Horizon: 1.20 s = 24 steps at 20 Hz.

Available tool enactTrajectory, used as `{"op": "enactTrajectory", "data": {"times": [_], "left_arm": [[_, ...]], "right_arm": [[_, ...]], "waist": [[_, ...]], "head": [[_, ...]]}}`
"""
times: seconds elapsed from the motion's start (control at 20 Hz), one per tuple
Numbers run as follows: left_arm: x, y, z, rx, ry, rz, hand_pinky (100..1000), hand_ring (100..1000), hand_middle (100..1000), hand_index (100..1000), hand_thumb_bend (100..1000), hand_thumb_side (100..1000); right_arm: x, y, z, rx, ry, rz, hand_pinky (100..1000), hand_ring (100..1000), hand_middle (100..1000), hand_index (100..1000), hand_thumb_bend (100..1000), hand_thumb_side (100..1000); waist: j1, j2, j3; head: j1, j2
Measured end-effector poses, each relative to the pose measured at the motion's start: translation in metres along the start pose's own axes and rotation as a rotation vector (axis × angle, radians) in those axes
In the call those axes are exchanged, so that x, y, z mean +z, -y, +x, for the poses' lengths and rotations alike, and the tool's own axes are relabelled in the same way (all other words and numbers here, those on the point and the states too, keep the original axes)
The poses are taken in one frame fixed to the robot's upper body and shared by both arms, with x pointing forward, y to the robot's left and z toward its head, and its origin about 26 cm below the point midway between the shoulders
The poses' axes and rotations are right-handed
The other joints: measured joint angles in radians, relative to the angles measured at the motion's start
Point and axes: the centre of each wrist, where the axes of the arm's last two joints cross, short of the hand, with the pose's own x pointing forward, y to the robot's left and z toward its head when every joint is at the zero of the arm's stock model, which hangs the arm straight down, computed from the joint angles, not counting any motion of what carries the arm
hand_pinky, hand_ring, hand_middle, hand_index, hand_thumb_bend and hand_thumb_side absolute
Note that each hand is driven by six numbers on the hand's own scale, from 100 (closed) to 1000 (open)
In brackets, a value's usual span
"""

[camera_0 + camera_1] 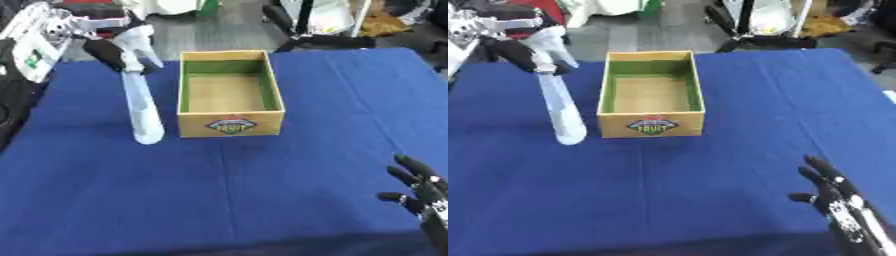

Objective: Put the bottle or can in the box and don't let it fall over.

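Right robot hand idle near lower right corner, fingers straight, released. Counter blue, bare in foreground. Bottle, pale spray type, just left of box, tilted, base low near counter. Left robot hand grasping bottle's neck. Advice: lift higher, clear box wall, lower upright into box, release only once base sits flat.

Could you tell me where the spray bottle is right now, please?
The spray bottle is on the table's left side, just left of the open cardboard box, with the left robot hand curled round its trigger top.
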Motion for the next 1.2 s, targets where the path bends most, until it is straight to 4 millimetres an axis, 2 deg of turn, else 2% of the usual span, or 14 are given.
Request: {"op": "enactTrajectory", "data": {"times": [0.1, 0.15, 0.3, 0.35, 0.4, 0.45, 0.5, 0.55, 0.6, 0.65, 0.85, 1.2], "left_arm": [[-0.0001, 0.0005, 0.0, -0.008, -0.002, 0.013, 557, 516, 427, 692, 302, 471], [-0.0001, 0.0007, 0.0001, -0.013, -0.003, 0.024, 505, 473, 368, 647, 240, 426], [-0.0003, 0.0009, 0.0008, -0.032, -0.008, 0.065, 443, 417, 301, 592, 142, 360], [-0.0008, 0.0017, 0.0012, -0.037, -0.008, 0.076, 381, 363, 244, 543, 100, 264], [-0.0017, 0.0022, 0.0021, -0.042, -0.006, 0.087, 374, 357, 238, 537, 100, 252], [-0.0029, 0.0028, 0.0033, -0.045, -0.002, 0.096, 312, 307, 187, 492, 100, 174], [-0.0036, 0.0031, 0.004, -0.049, 0.001, 0.104, 279, 282, 163, 470, 100, 179], [-0.0037, 0.0035, 0.004, -0.053, 0.002, 0.109, 208, 224, 106, 418, 100, 251], [-0.0039, 0.0038, 0.0041, -0.057, 0.004, 0.112, 184, 205, 100, 402, 100, 272], [-0.004, 0.0039, 0.0043, -0.06, 0.006, 0.115, 100, 132, 100, 347, 100, 329], [-0.0043, 0.0045, 0.0045, -0.068, 0.013, 0.116, 100, 100, 100, 294, 100, 385], [-0.0022, -0.003, 0.0088, -0.068, 0.037, 0.098, 100, 100, 100, 287, 100, 404]], "right_arm": [[0.0, 0.0, 0.0, 0.0, 0.0, 0.0, 732, 1000, 1000, 975, 100, 731], [0.0, 0.0, 0.0, 0.0, -0.001, 0.0, 732, 1000, 1000, 975, 100, 731], [0.0, 0.0, -0.0001, 0.0, -0.001, 0.001, 732, 1000, 1000, 975, 100, 730], [0.0, 0.0, -0.0001, -0.001, -0.001, 0.001, 732, 1000, 1000, 975, 100, 731], [0.0, 0.0, -0.0001, -0.001, -0.001, 0.001, 732, 1000, 1000, 975, 100, 731], [0.0, 0.0, -0.0001, -0.001, -0.001, 0.001, 731, 1000, 1000, 975, 100, 732], [0.0, 0.0, -0.0001, -0.001, -0.001, 0.001, 731, 1000, 1000, 975, 100, 732], [0.0, 0.0, -0.0001, -0.001, -0.002, 0.001, 731, 1000, 1000, 975, 100, 733], [0.0, 0.0, -0.0001, -0.001, -0.002, 0.001, 731, 1000, 1000, 975, 100, 733], [0.0, 0.0, -0.0001, -0.001, -0.002, 0.001, 731, 1000, 1000, 975, 100, 733], [0.0, 0.0, -0.0001, -0.001, -0.003, 0.001, 731, 1000, 1000, 974, 100, 733], [0.0001, -0.0001, -0.0008, -0.003, -0.006, 0.001, 731, 1000, 1000, 974, 100, 734]], "waist": [[0.001, 0.0, 0.0], [0.002, 0.0, -0.001], [0.002, 0.0, -0.002], [0.002, 0.0, -0.002], [0.002, 0.0, -0.003], [0.002, 0.0, -0.004], [0.002, 0.0, -0.006], [0.002, 0.0, -0.006], [0.003, 0.0, -0.006], [0.003, 0.0, -0.006], [0.004, 0.0, -0.006], [0.004, 0.0, -0.009]], "head": [[0.0, 0.0], [0.001, 0.0], [0.002, 0.0], [0.003, 0.0], [0.003, 0.0], [0.004, 0.0], [0.004, 0.0], [0.004, 0.0], [0.005, 0.0], [0.005, 0.001], [0.005, 0.001], [0.005, 0.001]]}}
